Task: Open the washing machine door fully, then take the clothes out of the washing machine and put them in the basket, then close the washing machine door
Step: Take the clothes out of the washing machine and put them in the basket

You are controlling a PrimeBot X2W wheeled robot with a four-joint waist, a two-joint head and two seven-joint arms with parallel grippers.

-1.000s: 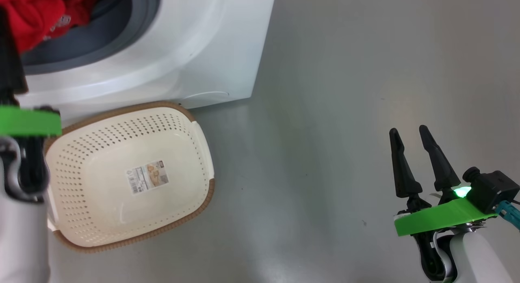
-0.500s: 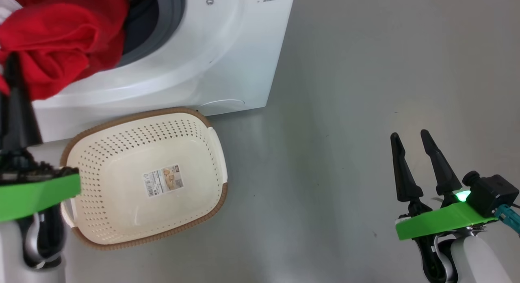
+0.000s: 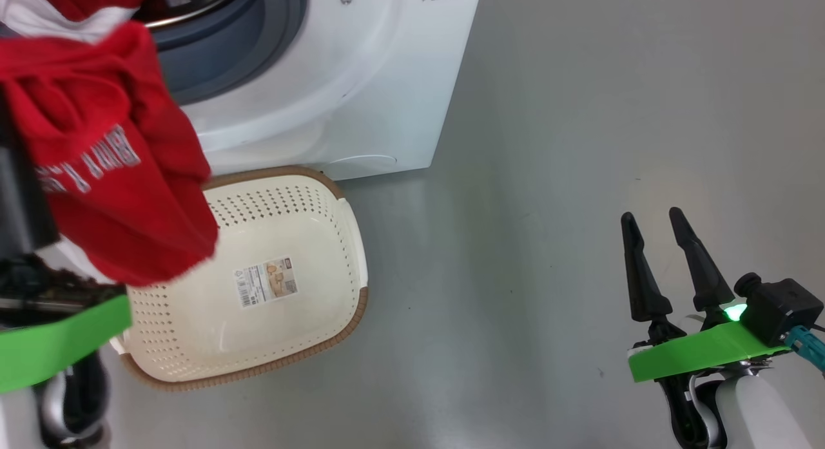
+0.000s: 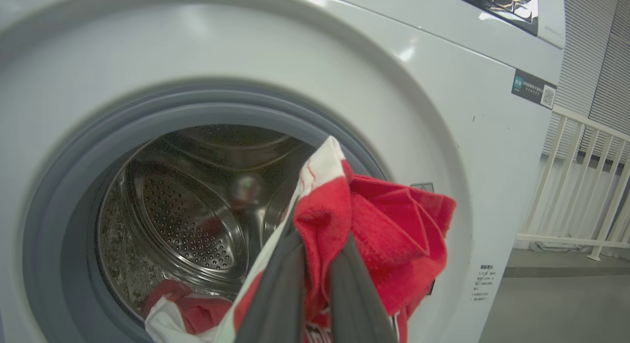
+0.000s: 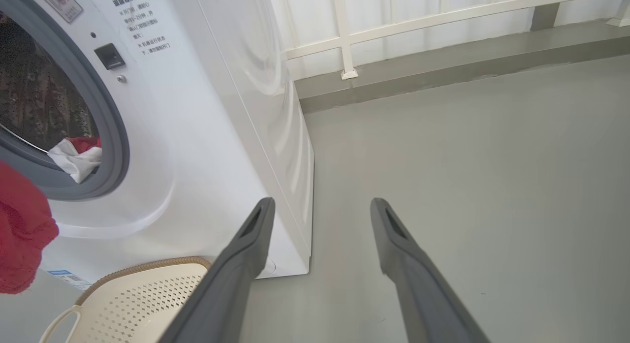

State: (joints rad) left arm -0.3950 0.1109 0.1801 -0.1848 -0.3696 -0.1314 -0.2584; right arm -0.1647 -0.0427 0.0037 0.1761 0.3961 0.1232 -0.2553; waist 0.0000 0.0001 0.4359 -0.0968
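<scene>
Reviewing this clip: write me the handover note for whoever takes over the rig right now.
Left gripper: shut on a bright red garment with white lettering, outside the drum, hanging above the left end of the cream perforated plastic basket, not yet in it.
Right gripper: open, empty, over the floor.
Big white front-loading washing machine: mouth uncovered; more red-and-white cloth lies at the drum's lip.
Done: door open, one garment out.
Left: drop it in the basket, fetch the rest, close the door.
</scene>
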